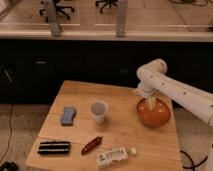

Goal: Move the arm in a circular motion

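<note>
The large white arm of thick tubular segments with small dark dots reaches in from the right, its rounded elbow above the table's right side. The gripper hangs down from the elbow over the orange bowl, pointing into it.
On the wooden table are a white cup, a blue sponge, a dark snack packet, a red-brown packet and a lying plastic bottle. A dark counter front stands behind.
</note>
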You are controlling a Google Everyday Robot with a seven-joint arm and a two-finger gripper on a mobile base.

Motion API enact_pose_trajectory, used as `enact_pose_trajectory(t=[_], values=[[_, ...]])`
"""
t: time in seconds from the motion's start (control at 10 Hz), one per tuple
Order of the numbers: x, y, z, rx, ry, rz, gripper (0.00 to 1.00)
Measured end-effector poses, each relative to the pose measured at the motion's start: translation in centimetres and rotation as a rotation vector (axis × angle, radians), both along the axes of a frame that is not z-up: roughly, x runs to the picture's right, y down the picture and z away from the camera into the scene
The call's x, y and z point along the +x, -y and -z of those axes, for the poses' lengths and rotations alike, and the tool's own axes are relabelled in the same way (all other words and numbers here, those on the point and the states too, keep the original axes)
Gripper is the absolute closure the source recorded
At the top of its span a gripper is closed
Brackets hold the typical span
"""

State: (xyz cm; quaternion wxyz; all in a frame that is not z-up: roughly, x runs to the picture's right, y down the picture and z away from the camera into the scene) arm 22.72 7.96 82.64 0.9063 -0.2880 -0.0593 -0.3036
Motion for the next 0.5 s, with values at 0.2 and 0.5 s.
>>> enact_pose_trajectory(t=[0.2,0.5], values=[[0.25,-0.12,0.12,0.0,0.0,-0.002,0.2],[0.42,-0.33,0.3,0.0,0.002,-0.005,0.2]])
